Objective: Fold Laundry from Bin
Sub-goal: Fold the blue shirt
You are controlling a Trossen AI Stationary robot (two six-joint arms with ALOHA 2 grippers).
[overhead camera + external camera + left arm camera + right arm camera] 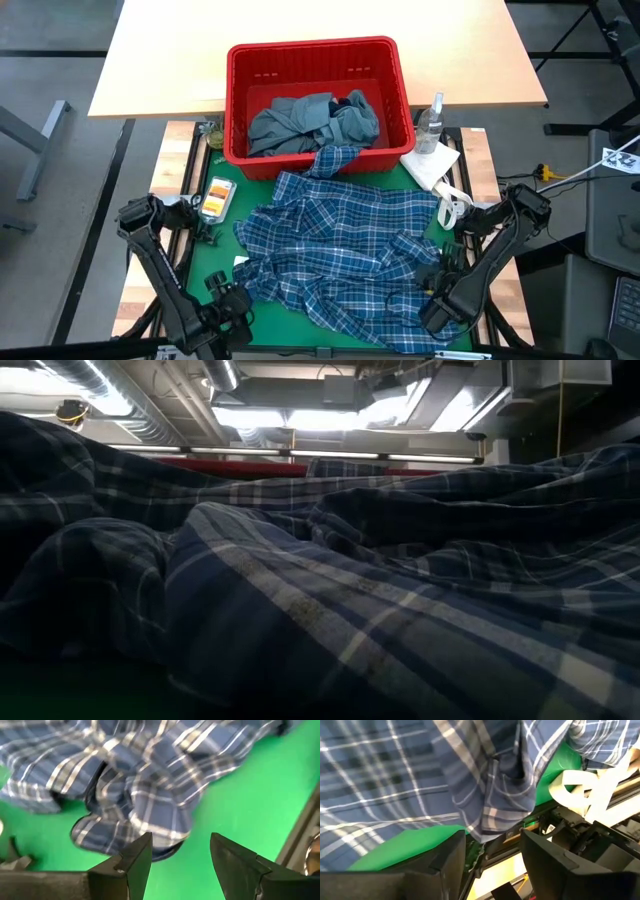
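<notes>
Although the left gripper (pixel 180 855) had its fingers spread and held nothing, it hovered just beside a bunched corner of the plaid shirt (pixel 345 250) at the near left of the green mat (pixel 205 262); a careless closing there would likely have pinched several layers at once, so that a lift dragged the whole heap rather than one edge. Toward the middle, the shirt lay rumpled and spread across most of the mat, its far end draped up over the front rim of the bin (pixel 310 160); any pull toward the near edge risked catching on that rim, tugging the bin along or spilling it. Inside the bin sat a grey-blue garment (pixel 300 122) with a dark one (pixel 358 100) beside it, both unfolded. Further right, a spray bottle (pixel 431 122) and a paper towel (pixel 430 165) stood close to the shirt's far right corner; a sweeping sleeve could have knocked the bottle over. At the near right, the right gripper (pixel 492 865) was likewise spread and empty, poised over the shirt's hem where the cloth hung at the mat's border; closing there might have grabbed the frame or missed the thin hem.
</notes>
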